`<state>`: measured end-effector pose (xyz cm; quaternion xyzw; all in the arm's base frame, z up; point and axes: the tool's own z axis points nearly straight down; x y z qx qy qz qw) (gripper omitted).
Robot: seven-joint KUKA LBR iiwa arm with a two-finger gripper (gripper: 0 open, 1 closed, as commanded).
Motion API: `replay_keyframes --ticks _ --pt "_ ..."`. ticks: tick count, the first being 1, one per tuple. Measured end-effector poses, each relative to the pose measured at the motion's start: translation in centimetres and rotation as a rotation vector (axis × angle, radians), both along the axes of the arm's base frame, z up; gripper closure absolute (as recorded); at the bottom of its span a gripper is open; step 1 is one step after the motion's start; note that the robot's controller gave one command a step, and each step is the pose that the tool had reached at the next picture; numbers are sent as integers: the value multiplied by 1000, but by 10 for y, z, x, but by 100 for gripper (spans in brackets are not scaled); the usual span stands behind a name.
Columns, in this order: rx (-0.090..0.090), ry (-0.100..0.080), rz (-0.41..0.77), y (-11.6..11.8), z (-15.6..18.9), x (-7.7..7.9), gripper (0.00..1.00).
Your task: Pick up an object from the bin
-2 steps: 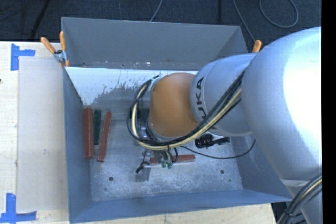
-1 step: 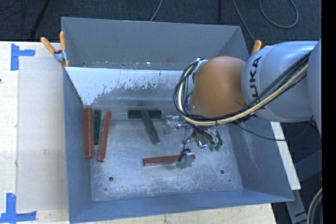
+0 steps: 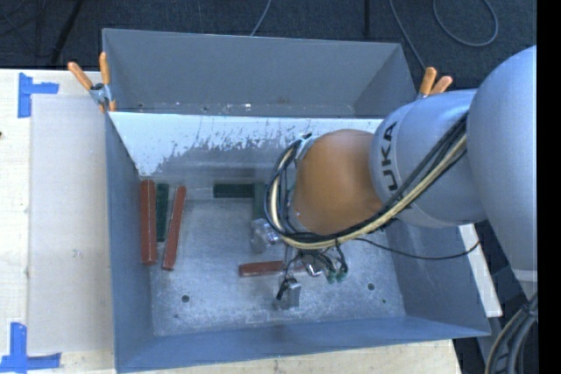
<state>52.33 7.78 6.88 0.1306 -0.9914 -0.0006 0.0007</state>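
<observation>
KUKA arm's claw [image 3: 287,292] hangs low nr the bin's [image 3: 263,335] front edge, just right of a flat reddish-brown bar [image 3: 261,270], prob. the pick target. Claw open or closed: can't tell. Two similar sticks [image 3: 148,222] lie by the left wall.

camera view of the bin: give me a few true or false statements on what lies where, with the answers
1. The hand hangs over the floor of the bin, towards the picture's lower edge. True.
2. A short reddish-brown block lies just left of the hand. True.
3. The longest reddish-brown stick lies at the bin's right side. False: it lies at the left side, next to a second reddish-brown stick.
4. The dark green block touches the short reddish-brown block. False: they lie apart, the green one further towards the back wall.
</observation>
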Motion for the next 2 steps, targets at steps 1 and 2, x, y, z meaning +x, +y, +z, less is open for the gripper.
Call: replay_keyframes --ticks 1,2 --pt "0 -1 -6 -2 1 1 100" --pt "0 -10 0 0 126 6 100"
